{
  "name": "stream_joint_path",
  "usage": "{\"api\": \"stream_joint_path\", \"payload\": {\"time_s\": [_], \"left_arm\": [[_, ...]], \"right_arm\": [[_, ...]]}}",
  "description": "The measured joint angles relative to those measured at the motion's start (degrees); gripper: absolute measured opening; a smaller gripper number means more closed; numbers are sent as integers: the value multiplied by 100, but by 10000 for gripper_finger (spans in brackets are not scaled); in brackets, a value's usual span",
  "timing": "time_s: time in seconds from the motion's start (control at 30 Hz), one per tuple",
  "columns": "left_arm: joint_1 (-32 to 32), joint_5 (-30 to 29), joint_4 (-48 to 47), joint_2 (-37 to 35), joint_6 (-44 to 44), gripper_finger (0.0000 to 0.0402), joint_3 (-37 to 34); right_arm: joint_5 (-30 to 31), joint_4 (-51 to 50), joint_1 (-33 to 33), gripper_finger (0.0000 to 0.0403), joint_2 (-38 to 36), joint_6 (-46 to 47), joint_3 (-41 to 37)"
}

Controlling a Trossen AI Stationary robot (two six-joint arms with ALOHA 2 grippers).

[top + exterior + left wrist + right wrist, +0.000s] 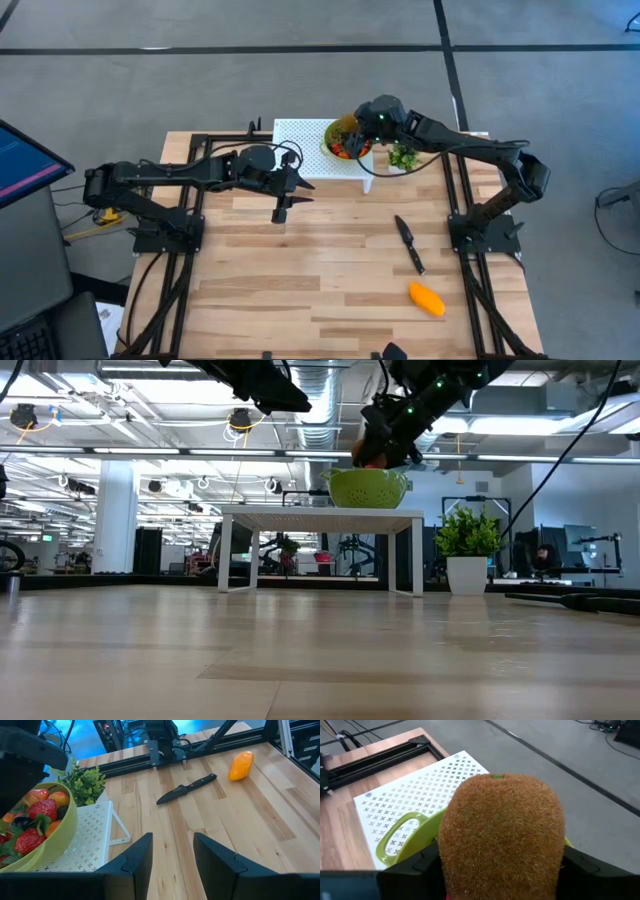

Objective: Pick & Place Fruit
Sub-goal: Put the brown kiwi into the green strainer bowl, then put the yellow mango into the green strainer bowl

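My right gripper [501, 872] is shut on a brown fuzzy kiwi [502, 832], which hangs just above a green bowl [338, 146] with handles. The bowl stands on a white perforated stand [300, 150] at the table's far side and holds strawberries and other small fruit [35, 822]. An orange-yellow mango [426, 298] lies on the wood near the right front. My left gripper [172, 855] hovers open over the table's middle left [282, 205], with nothing between its fingers. My right gripper pinches the kiwi between its two fingers [417, 865], one on each of its sides [447, 855]. The fingers slant down from the table's right side. The kiwi is lifted clear, over the bowl's rim [422, 837]; it hides the pads themselves.
A black knife [409, 243] lies on the wood right of centre, between the stand and the mango. A small green potted plant [403, 157] stands just right of the white stand. Black frame rails run along the table's left, right and far sides.
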Motion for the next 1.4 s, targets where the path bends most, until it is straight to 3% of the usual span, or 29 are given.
{"api": "stream_joint_path", "payload": {"time_s": [0.33,0.7,0.93,1.1,1.4], "left_arm": [[0,0,0,0,0,135,0],[0,0,2,0,0,135,0],[0,0,2,0,0,135,0],[0,0,2,0,0,135,0],[0,0,-7,0,0,135,0]], "right_arm": [[-1,-146,0,254,0,2,0],[-3,-10,0,336,-60,124,1],[-3,-489,222,352,-66,254,569],[-3,-1343,603,344,-66,236,1092],[-5,-4498,1858,317,-66,669,2071]]}}
